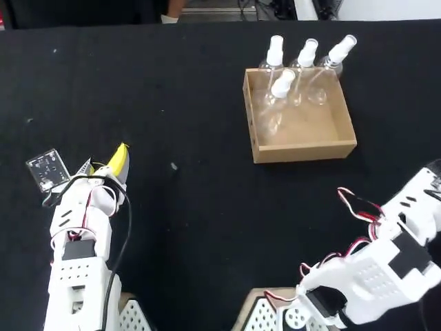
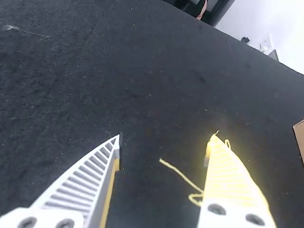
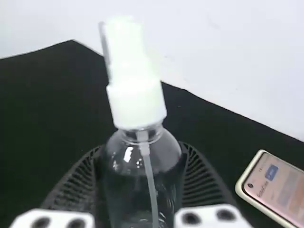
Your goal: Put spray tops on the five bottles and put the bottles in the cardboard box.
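The cardboard box [image 1: 303, 146] stands at the back right of the black table. Several clear bottles [image 1: 274, 110] with white spray tops [image 1: 282, 83] stand in it, most along its far wall. In the right wrist view, my right gripper [image 3: 142, 194] is shut on one more clear bottle [image 3: 137, 156]. That bottle is upright and carries a white spray top [image 3: 130, 90]. The right arm [image 1: 386, 269] is at the table's front right. My left gripper [image 2: 165, 142] is open over bare table at the front left, with nothing between its white and yellow fingers [image 1: 120, 160].
A small clear square piece [image 1: 48, 169] is mounted on the left gripper. A phone [image 3: 273, 187] lies on the table beyond the right gripper. The black tabletop [image 1: 179, 103] stretches between the arms and the box.
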Action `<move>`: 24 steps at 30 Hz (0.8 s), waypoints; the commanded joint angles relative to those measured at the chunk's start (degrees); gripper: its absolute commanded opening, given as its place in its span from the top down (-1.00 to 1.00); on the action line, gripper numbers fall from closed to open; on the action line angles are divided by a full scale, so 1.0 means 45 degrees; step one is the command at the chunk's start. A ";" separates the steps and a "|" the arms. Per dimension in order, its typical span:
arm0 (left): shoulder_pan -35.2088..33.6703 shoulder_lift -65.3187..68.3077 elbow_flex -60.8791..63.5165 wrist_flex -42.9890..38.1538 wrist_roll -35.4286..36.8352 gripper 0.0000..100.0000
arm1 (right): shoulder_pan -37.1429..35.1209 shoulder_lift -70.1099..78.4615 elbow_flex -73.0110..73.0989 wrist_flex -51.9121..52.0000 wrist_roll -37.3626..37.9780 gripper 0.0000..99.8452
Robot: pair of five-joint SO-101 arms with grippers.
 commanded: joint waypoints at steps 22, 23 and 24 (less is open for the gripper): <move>-0.0068 -0.0156 -0.0166 -0.0234 -0.0156 0.44 | -0.7502 -0.9211 -0.0088 0.5744 -0.1016 0.98; -0.0068 -0.0156 -0.0166 -0.0234 -0.0156 0.44 | -0.7775 -0.8957 0.0088 0.5197 -0.0977 0.98; -0.0068 -0.0156 -0.0166 -0.0234 -0.0156 0.44 | -0.7971 -0.8664 0.0264 0.4689 -0.0977 0.98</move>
